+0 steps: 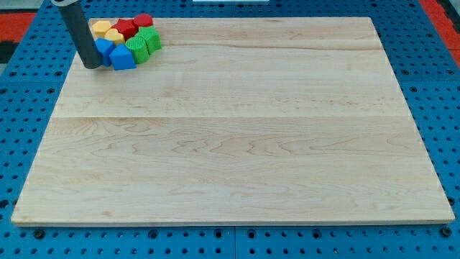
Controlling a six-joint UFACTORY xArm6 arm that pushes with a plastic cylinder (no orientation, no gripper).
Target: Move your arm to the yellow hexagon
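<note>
One yellow hexagon (pixel 100 28) at top-left cluster, flat, no clear long axis; my tip (pixel 91 65) just below-left; end effector state unshown

Obstacles: one tight cluster of blocks at the board's (pixel 237 144) 10 to 11 o'clock corner.
- My tip (pixel 91 66) rests at the cluster's 9 o'clock edge, touching or just beside the first blue block (pixel 104 50).
- Second blue block (pixel 122 57) closes the 6 o'clock side.
- Two green blocks (pixel 137 48) (pixel 150 39) close the 3 o'clock side.
- Red blocks (pixel 126 29) (pixel 143 21) line the 12 to 1 o'clock side.
- Yellow hexagon (pixel 100 29) and a second yellow block (pixel 114 36) sit at 11 o'clock, walled in by blue below and red beside them.

Free room: open wood from the cluster toward 3, 4 and 6 o'clock; no free strip at 12 o'clock along the board's top edge.
</note>
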